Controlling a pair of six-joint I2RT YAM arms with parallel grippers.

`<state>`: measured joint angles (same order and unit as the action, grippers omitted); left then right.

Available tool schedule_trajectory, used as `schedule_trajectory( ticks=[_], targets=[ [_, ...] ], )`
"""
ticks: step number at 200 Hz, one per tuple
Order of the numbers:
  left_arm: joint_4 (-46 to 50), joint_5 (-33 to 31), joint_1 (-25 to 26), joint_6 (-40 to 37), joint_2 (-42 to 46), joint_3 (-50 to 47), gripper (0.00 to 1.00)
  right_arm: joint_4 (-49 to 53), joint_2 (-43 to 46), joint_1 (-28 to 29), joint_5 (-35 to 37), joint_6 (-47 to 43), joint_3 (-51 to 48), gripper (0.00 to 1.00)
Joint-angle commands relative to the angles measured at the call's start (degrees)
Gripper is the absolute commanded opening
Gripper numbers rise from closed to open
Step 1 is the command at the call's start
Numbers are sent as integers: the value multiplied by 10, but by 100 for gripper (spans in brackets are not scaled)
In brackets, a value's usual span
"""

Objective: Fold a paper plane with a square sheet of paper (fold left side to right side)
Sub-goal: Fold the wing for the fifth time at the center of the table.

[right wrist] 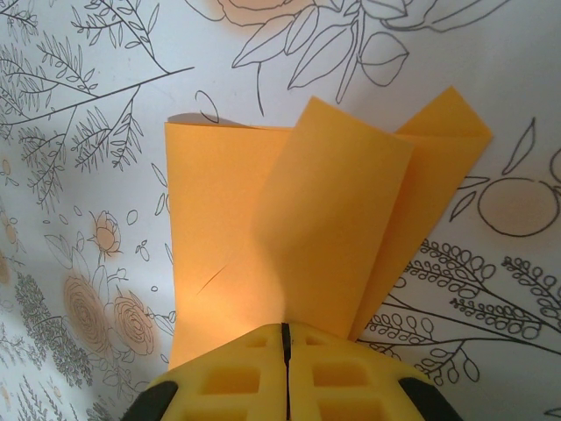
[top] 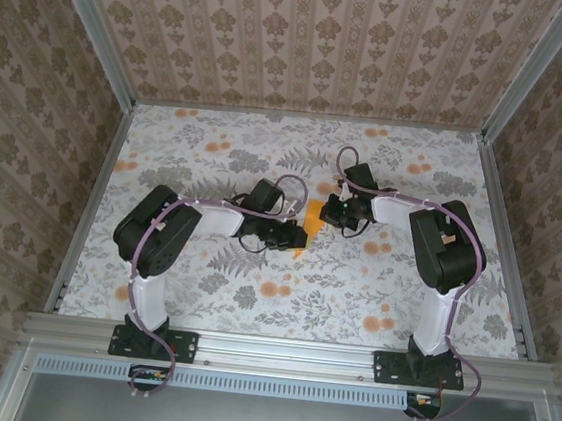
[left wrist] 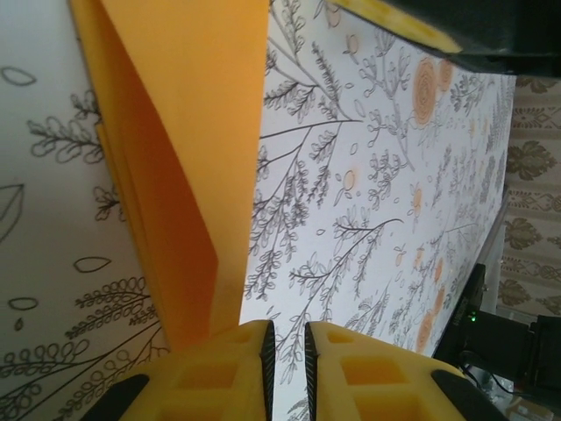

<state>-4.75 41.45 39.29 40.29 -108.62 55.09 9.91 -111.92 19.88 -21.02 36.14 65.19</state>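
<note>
The square sheet of paper is plain bright orange and lies partly folded at the middle of the table, between my two grippers. In the right wrist view the sheet of paper lies flat on the cloth, with one flap curled up to my right gripper, which is shut on that flap's edge. In the left wrist view the paper stands up as a raised fold to the left of my left gripper. Its jaws stand a narrow gap apart with only cloth showing between them.
A white cloth printed with grey leaves and small orange blossoms covers the table. Aluminium rails and wallpapered walls close it in on three sides. The right arm's black and yellow end is close beside the left gripper.
</note>
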Motion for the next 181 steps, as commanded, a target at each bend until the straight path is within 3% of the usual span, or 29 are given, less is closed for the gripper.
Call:
schedule_trajectory(
  ticks=[1,104,181],
  targets=[
    [-1,-9,-3,1,-16,-11,19,64,-35,1,26,-9,-10,7],
    [15,-23,0,-8,-18,-18,17,51,-33,1,15,-9,-10,7],
    [77,-86,16,-39,-23,-22,12,-62,70,-15,-61,0,-43,1]
  ],
)
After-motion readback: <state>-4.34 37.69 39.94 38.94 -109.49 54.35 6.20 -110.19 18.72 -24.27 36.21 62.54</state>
